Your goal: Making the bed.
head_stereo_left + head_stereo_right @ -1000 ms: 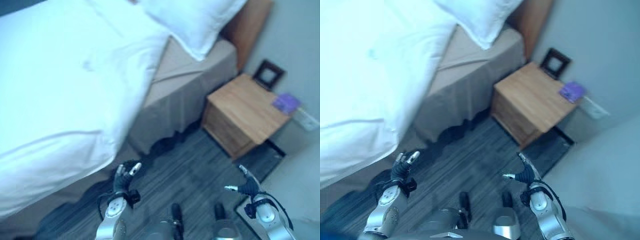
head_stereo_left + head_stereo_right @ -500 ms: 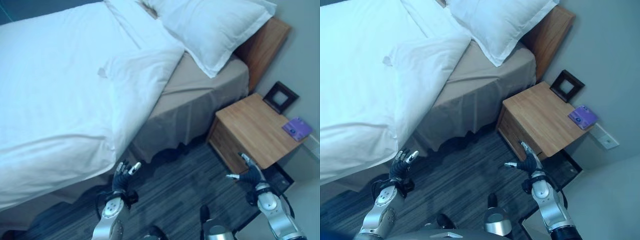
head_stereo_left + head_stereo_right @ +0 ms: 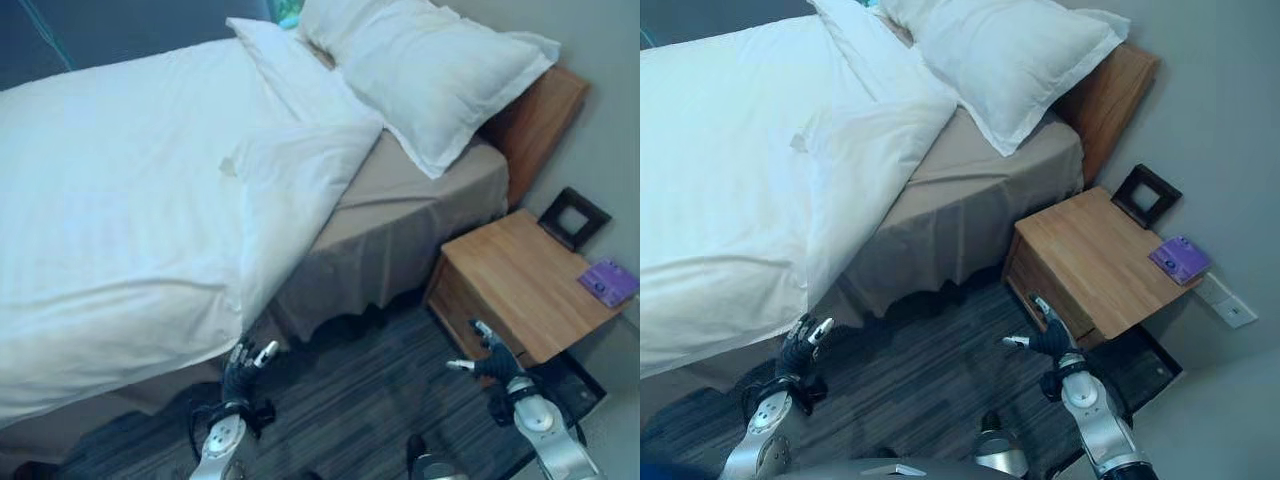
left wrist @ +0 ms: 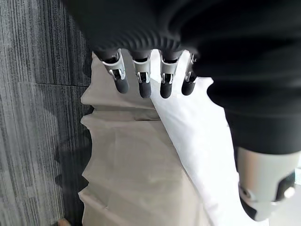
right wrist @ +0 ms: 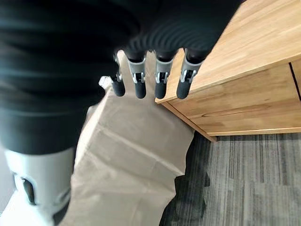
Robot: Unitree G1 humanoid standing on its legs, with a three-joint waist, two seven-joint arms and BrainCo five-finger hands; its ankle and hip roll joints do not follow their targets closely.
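Both hands empty, left hand (image 3: pixel 240 368) and right hand (image 3: pixel 488 358) fingers still spread, bed (image 3: pixel 150 200) unchanged, camera shifted.

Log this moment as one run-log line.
phase: approach | left hand: open, empty, near duvet edge | right hand: open, empty, by nightstand | pillow: at headboard

Camera tilted up: more bed (image 3: pixel 120 200), pillow (image 3: pixel 430 75), nightstand (image 3: pixel 520 280) visible
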